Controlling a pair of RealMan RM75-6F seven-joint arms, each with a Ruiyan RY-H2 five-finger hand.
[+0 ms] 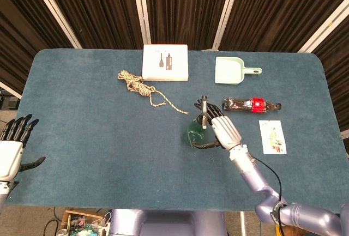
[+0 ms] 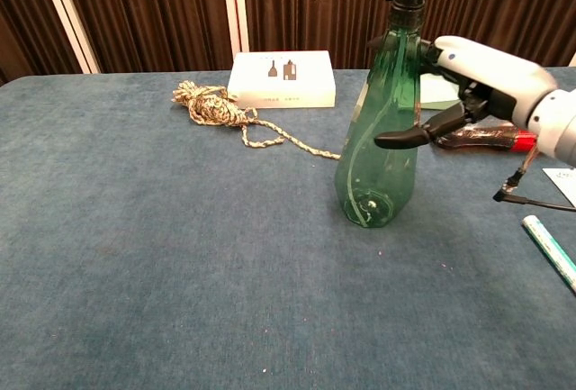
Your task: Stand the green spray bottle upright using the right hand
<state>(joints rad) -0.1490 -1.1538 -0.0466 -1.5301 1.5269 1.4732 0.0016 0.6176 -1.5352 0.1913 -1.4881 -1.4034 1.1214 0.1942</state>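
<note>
Head view looks steeply down over the whole table (image 1: 82,138); chest view faces across it, low and close, sharing its middle.

We've got open tabletop (image 1: 98,143) left of the spray bottle (image 2: 382,129); rope (image 1: 143,90) behind-left, cola bottle (image 1: 251,104) crowding the right.

green spray bottle (image 2: 382,129) (clear-ish, black nozzle), teal-blue table (image 1: 82,138), red-labelled cola bottle (image 1: 252,104).

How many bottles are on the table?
2: the green spray bottle stands upright mid-table, the right hand around it; a cola bottle lies behind it.
</note>
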